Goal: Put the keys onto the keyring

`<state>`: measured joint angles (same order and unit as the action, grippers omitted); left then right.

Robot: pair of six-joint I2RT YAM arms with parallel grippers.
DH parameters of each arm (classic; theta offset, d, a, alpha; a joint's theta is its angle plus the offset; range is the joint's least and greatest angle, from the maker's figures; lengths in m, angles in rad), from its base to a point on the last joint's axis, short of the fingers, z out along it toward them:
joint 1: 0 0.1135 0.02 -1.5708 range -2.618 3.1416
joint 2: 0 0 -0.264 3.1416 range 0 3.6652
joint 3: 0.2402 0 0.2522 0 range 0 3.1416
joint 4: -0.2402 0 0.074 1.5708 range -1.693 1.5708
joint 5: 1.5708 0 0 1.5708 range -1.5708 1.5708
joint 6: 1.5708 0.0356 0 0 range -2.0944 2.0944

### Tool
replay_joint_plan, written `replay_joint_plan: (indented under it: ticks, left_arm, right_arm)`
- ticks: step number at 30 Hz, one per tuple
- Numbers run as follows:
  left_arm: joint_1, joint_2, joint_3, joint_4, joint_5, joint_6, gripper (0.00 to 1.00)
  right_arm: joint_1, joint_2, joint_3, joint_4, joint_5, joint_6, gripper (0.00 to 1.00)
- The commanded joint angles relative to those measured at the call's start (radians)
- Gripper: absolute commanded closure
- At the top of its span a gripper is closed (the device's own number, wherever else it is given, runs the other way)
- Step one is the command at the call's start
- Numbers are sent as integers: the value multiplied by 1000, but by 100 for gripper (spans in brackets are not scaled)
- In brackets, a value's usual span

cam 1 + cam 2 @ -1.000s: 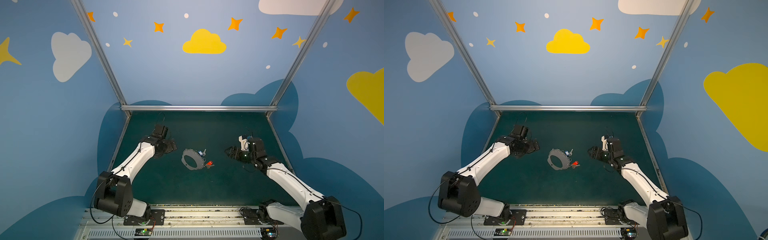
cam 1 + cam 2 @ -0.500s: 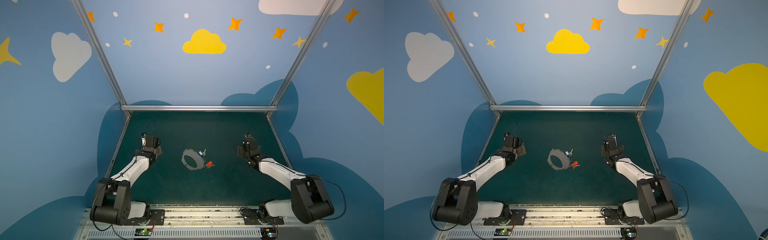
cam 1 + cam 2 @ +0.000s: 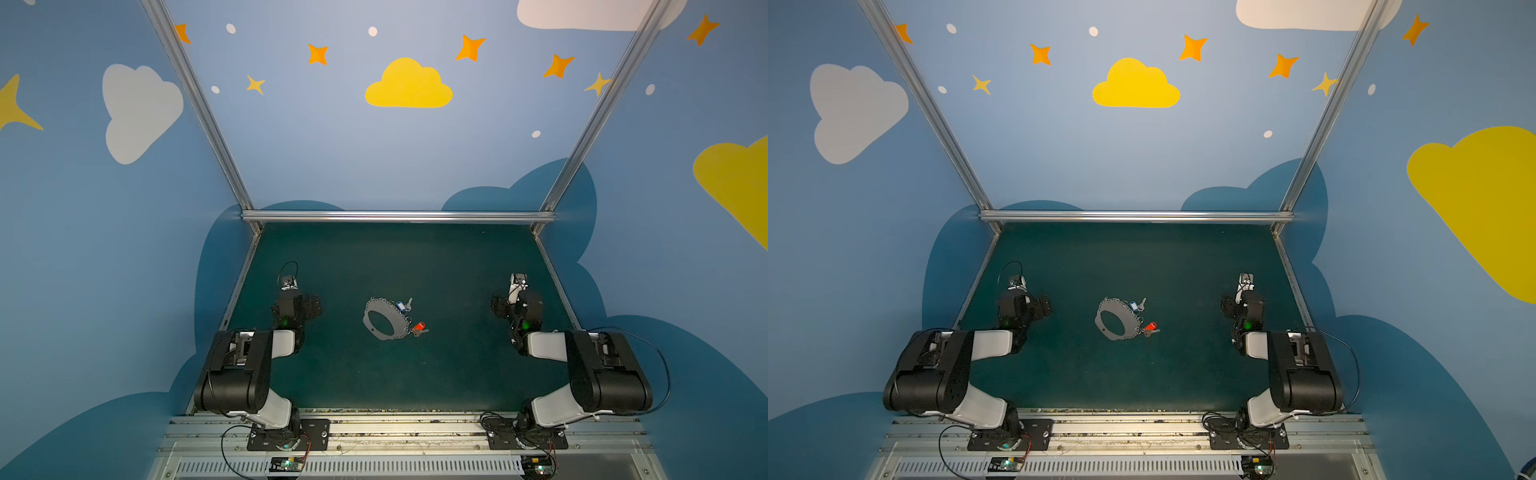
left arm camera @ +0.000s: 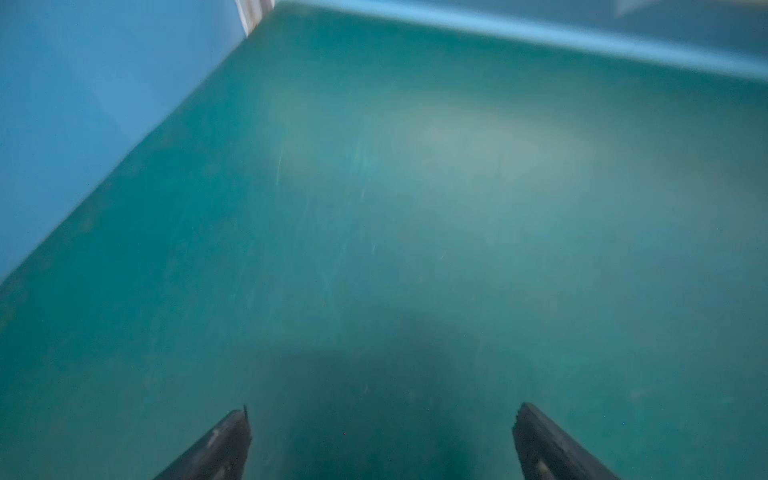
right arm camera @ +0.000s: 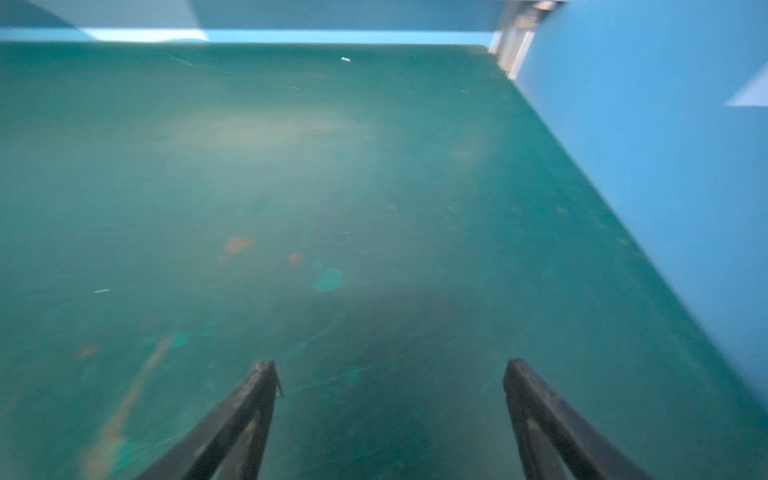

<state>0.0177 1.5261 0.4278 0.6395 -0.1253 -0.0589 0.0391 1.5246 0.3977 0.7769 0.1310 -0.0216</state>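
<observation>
The keyring (image 3: 384,320) (image 3: 1117,320), a flat grey oval plate with a big hole, lies mid-table on the green mat in both top views. A key with a blue tag (image 3: 401,306) (image 3: 1133,306) rests at its far right rim. A second key with a red-orange tag (image 3: 419,326) (image 3: 1151,326) rests at its near right rim. Whether the keys hang on the small rings I cannot tell. My left gripper (image 4: 382,409) is open over bare mat, far left of the keyring. My right gripper (image 5: 390,365) is open over bare mat, far to the right. The wrist views show neither keys nor keyring.
The left arm (image 3: 297,309) and right arm (image 3: 519,309) are folded back near the side walls. Blue walls with aluminium posts (image 3: 249,216) close the back and sides. A metal rail (image 3: 395,424) runs along the front edge. Faint paint stains (image 5: 328,279) mark the mat.
Both arms have drawn back from beside the keyring and folded towards their own sides. The keyring and keys have not moved.
</observation>
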Motion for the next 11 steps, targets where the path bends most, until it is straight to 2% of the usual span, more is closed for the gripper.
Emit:
replay_joint_plan:
  ticks: [1,3,11]
  left_arm:
    - [-17,-19,-1,67,22,31,0]
    - [-18,-20,-1,67,20,32,0]
    - [-20,-21,-1,67,16,33,0]
  right_arm:
    - [15,14,-19,119,-96,9,13]
    - [18,-21,10,6,-94,4,13]
    - [11,-8,13,17,-97,17,13]
